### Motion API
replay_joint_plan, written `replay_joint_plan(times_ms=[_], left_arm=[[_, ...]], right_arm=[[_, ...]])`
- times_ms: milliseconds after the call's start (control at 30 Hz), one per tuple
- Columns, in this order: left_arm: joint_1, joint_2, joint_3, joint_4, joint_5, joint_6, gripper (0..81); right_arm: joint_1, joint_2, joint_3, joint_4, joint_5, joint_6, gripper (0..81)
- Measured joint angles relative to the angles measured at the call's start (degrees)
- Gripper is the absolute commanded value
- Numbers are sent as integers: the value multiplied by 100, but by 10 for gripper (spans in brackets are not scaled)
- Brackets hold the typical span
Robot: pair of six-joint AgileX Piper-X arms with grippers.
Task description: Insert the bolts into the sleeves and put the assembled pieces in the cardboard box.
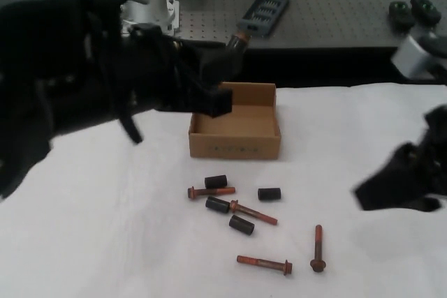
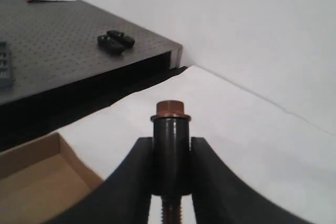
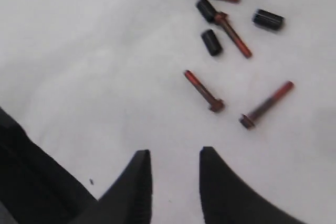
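My left gripper [image 2: 170, 145] is shut on a black sleeve [image 2: 170, 156] with a rust-coloured bolt through it, the bolt head [image 2: 169, 109] poking out past the sleeve. In the high view this gripper [image 1: 225, 55] hangs above the back left corner of the open cardboard box [image 1: 234, 146], and the assembled piece [image 1: 238, 42] points up and to the right. Several loose bolts [image 1: 264, 264] and black sleeves [image 1: 242, 225] lie on the white cloth in front of the box. My right gripper [image 3: 173, 182] stands open with nothing in it above bare cloth, to the right of those parts [image 3: 203, 91].
The white cloth [image 1: 105, 242] covers the bench. Behind it is a dark perforated table [image 1: 335, 12] holding a dark ridged block [image 1: 264, 10] and small black pieces [image 1: 413, 10]. My right arm [image 1: 405, 179] sits low at the right edge.
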Motion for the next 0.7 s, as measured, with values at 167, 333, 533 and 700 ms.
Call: replay_joint_plan(times_ms=[167,333,533,700], left_arm=[[379,1412,-810,386,-10,109,6],[511,2702,-2143,1227,-153,580,6],[515,4110,-3856,2011,-228,990,6],[515,5426,-5217,2494,-280,1020,2]], right_arm=[[-495,-59,0,550,381,-477,27],[-886,-59,0,815,496,-729,27],[-910,-59,0,858,496,-779,27],[-910,-64,0,879,496,-780,27]])
